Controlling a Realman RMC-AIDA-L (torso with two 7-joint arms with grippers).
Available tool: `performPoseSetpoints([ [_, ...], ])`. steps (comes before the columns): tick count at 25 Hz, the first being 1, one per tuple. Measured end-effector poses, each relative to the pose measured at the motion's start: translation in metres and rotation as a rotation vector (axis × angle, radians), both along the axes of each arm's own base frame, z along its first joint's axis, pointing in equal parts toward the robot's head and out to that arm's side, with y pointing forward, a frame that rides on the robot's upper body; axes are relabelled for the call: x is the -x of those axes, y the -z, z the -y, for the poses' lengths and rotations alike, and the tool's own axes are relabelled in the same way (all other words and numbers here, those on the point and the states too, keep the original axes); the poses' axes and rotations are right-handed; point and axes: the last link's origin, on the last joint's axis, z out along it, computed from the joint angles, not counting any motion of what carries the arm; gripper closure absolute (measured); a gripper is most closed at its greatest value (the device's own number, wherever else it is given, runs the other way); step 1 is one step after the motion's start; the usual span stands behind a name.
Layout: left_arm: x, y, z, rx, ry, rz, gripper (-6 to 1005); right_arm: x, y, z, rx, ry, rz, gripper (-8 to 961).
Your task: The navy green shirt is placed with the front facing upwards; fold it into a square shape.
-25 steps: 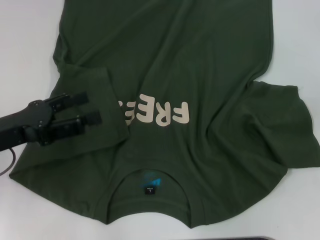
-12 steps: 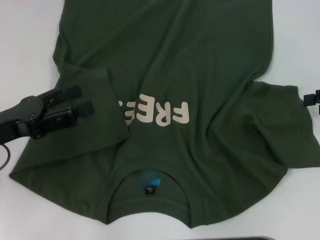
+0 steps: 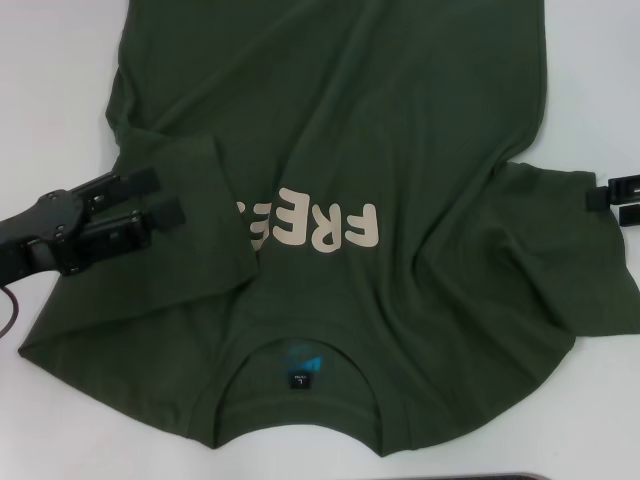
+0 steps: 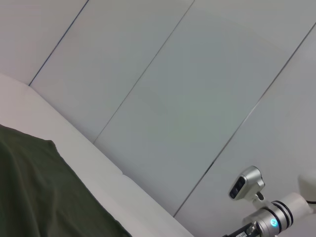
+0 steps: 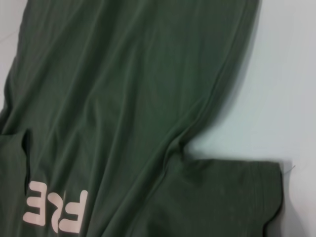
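The navy green shirt [image 3: 400, 120] lies front up on the white table [image 3: 50, 80], its collar [image 3: 300, 400] and neck label [image 3: 300, 378] nearest me. Its left sleeve [image 3: 215, 255] is folded inward and covers the end of the cream "FREE" lettering [image 3: 330, 228]. My left gripper [image 3: 165, 198] hovers open over that folded sleeve's outer part, holding nothing. My right gripper [image 3: 618, 198] reaches in from the right edge, open, just above the spread right sleeve [image 3: 570, 270]. The right wrist view shows the shirt body [image 5: 123, 98], that sleeve [image 5: 227, 197] and part of the lettering [image 5: 57, 212].
Bare white table shows to the left, right and front of the shirt. In the left wrist view a shirt edge [image 4: 39, 192] lies below pale wall panels [image 4: 173, 89], with part of the other arm [image 4: 269, 219] in a corner.
My left gripper has barely moved and is still over the folded sleeve. My right gripper has come into view from the right edge, moving toward the right sleeve.
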Motion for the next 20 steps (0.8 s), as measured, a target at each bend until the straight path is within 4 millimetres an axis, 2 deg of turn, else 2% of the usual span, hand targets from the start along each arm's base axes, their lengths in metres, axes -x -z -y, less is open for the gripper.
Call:
performPoseSetpoints([
  [20,-0.001,0.001,-0.001,0.000,-0.002,0.001,50,0.003,0.018,-0.003,0.037,0.002,-0.001,130],
])
